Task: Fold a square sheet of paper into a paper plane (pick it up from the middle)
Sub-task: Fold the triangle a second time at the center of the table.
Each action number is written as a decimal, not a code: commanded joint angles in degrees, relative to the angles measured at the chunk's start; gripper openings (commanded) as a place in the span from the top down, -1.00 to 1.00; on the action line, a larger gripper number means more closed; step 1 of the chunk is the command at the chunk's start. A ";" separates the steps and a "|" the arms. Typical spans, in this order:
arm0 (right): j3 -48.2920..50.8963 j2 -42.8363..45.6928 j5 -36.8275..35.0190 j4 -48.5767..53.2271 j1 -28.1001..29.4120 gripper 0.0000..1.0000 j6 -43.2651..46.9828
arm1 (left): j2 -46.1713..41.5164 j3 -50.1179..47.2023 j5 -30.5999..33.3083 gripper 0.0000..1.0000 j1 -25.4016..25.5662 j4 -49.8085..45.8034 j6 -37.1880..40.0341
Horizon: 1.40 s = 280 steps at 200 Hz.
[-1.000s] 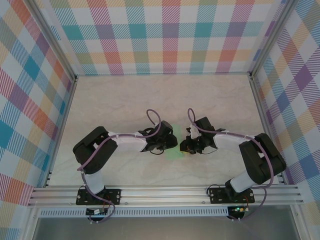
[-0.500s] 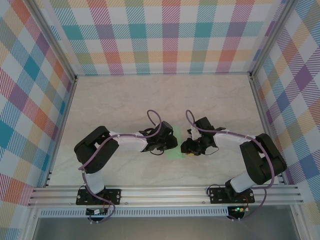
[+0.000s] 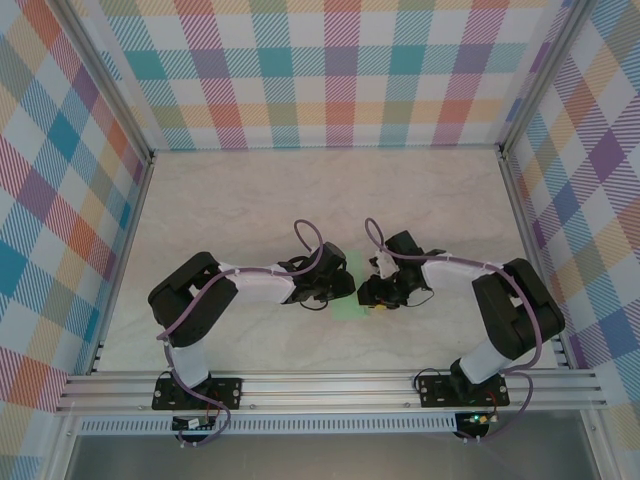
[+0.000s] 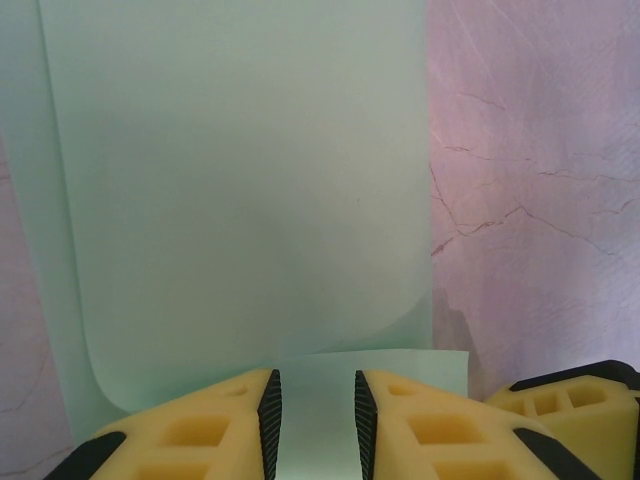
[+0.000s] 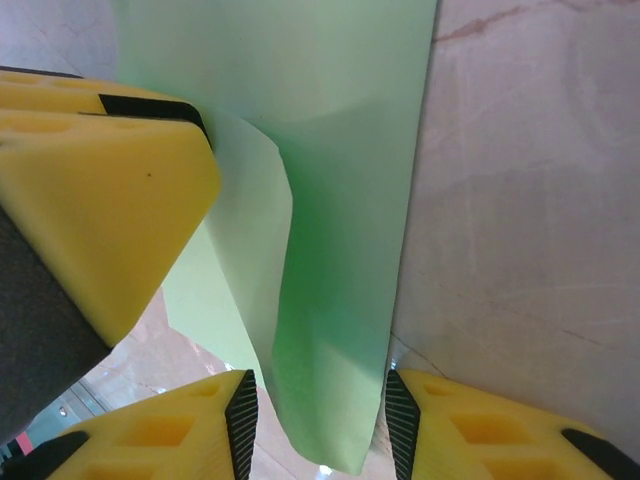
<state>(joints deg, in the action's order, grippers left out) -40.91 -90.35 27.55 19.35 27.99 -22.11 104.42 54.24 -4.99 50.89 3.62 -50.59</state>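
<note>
1. Shifted since the earlier frame, top view: right gripper [image 3: 372, 292] sits slightly closer to the pale mint-green folded paper plane [image 3: 350, 308], at its right edge, with the arm's elbow drawn inward.
2. Top view: left gripper [image 3: 343, 288] over the paper plane's left part. The plane lies on the pale marbled table [image 3: 250, 200].
3. Left wrist view: left gripper [image 4: 317, 400], yellow with black pads, jaws a narrow gap apart. The paper plane [image 4: 240, 180] lies flat in the gap and extends ahead.
4. Right wrist view: right gripper [image 5: 320, 410] jaws well apart, unclamped, with the paper plane's [image 5: 340, 200] narrow end between them. Its curled flap touches a yellow finger [image 5: 100, 190] left of the plane.
</note>
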 commanded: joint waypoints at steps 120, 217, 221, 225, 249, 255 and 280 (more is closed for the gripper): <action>-3.25 -4.55 -8.95 3.68 3.30 0.39 4.21 | -0.54 1.44 -0.17 0.43 0.92 -0.23 -0.12; -3.38 -5.09 -10.85 3.80 3.33 0.61 2.31 | -3.26 0.40 -2.55 0.41 0.95 0.98 0.90; -3.31 -4.88 -10.87 3.88 3.31 0.60 2.24 | -3.39 0.22 -2.56 0.41 0.91 0.92 0.85; -3.33 -4.53 -10.85 3.89 3.30 0.58 2.10 | -3.48 0.14 -2.48 0.41 0.96 0.82 0.84; -3.13 -1.14 -10.85 4.57 3.34 0.41 1.21 | -2.62 0.44 -0.40 0.43 0.92 -1.70 1.02; -2.98 0.05 -11.17 4.96 3.30 0.37 0.82 | -2.35 0.43 0.07 0.44 0.87 -2.03 0.86; -1.77 6.80 -13.05 5.77 3.21 0.33 -1.05 | -1.35 0.45 1.27 0.46 0.92 -2.59 0.06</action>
<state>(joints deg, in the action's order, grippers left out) -44.16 -89.34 17.82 24.88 31.31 -21.15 102.89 54.26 -5.82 50.92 2.90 -50.15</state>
